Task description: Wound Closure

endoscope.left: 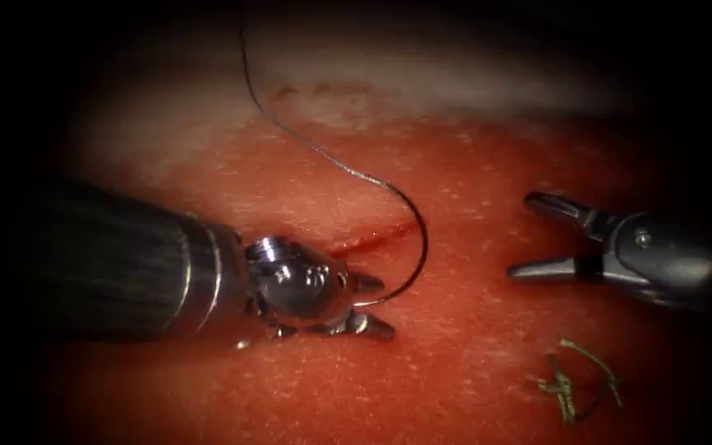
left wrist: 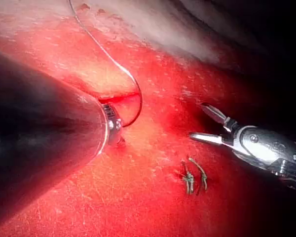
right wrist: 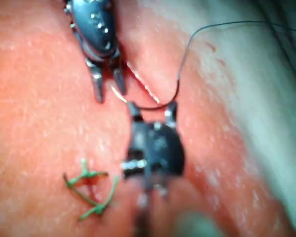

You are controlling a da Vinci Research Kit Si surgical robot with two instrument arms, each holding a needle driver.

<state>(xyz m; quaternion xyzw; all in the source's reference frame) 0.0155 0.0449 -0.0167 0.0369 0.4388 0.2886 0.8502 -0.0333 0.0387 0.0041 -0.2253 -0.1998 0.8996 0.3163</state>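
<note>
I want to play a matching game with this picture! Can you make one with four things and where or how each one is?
Things:
1. left tool
2. right tool
3. needle
4. cut ends of thread

States:
A. curved, lying over the cut
B. jaws open, holding nothing
C. greenish, loose on the tissue, lower right of the cut
D. jaws apart at the needle's end

Pairs: 1-D, 2-B, 3-A, 4-C

A knotted scrap of greenish cut thread point(endoscope.left: 577, 381) lay on the red surface in the lower right of the endoscope frame, its loose ends curling apart. The left wrist view showed the same scrap point(left wrist: 193, 178) as a small tangle, and the right wrist view showed it point(right wrist: 91, 190) as bright green crossed strands.
</note>
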